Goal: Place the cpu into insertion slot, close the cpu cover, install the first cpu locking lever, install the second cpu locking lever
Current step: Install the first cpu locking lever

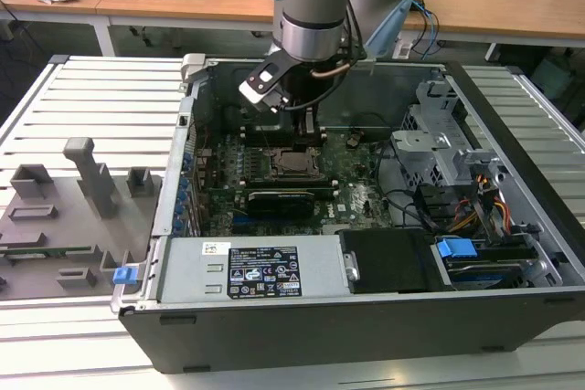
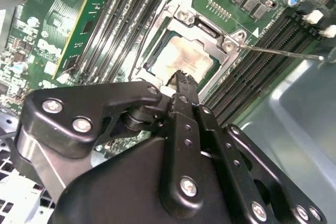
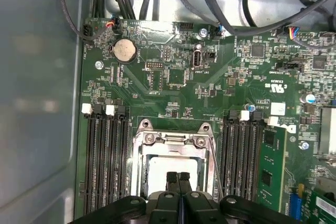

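End effector (image 3: 178, 177) pinched closed, just above cpu (image 3: 157, 174)

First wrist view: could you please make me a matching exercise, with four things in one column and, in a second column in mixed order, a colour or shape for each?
Things:
1. cpu
2. cpu cover
3. gripper
4. battery

Descriptions:
a. black, shut
b. round silver disc on the green board
c. silvery frame with a square window
d. bright whitish square inside that frame

Pairs: 1-d, 2-c, 3-a, 4-b.
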`<action>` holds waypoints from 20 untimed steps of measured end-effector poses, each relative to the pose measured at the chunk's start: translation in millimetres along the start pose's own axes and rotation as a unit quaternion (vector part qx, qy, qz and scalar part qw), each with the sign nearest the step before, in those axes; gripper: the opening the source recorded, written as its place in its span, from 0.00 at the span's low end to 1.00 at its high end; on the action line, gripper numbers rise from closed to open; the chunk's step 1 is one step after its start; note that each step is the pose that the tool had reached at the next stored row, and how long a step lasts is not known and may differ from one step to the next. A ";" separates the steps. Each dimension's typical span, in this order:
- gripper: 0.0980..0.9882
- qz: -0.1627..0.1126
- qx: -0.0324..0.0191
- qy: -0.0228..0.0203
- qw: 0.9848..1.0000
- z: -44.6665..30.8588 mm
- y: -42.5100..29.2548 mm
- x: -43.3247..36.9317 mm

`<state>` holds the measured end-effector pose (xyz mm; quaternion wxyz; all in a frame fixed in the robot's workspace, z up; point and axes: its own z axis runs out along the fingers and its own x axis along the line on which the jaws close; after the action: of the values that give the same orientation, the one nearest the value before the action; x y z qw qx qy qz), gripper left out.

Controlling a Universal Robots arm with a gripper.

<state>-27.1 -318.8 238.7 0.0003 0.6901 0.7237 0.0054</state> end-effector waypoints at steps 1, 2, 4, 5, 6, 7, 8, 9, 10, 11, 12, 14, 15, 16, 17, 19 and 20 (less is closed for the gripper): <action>0.01 0.000 0.000 0.000 1.000 -2.3 0.0 0.0; 0.01 0.000 0.000 0.000 1.000 -5.3 0.1 0.0; 0.01 0.000 0.000 0.000 1.000 -12.7 0.1 0.1; 0.01 0.000 0.000 0.000 1.000 -16.1 0.2 0.1; 0.01 0.000 0.000 0.000 1.000 -20.0 0.2 0.1; 0.01 0.000 0.000 0.000 1.000 -23.7 0.2 0.2; 0.01 0.000 0.000 0.000 1.000 -27.4 0.2 0.2; 0.01 0.000 0.000 0.000 1.000 -31.2 0.3 0.2; 0.01 0.000 0.000 0.000 1.000 -35.2 0.3 0.3; 0.01 0.000 0.000 0.000 1.000 -41.4 0.3 0.3; 0.01 0.000 0.000 -0.001 1.000 -48.1 0.4 0.3; 0.01 0.000 0.000 -0.001 1.000 -58.9 0.5 0.4; 0.01 0.000 0.000 -0.001 1.000 -64.1 0.5 0.5; 0.01 0.000 0.000 -0.001 1.000 -68.8 0.6 0.5; 0.01 -0.003 0.000 -0.001 1.000 -68.8 0.6 0.5; 0.01 -0.020 0.000 -0.001 1.000 -68.8 0.6 0.6; 0.01 -0.033 0.000 -0.001 0.999 -68.8 0.5 0.6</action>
<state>-27.2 -318.8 307.5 0.0012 0.6657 0.7462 0.0048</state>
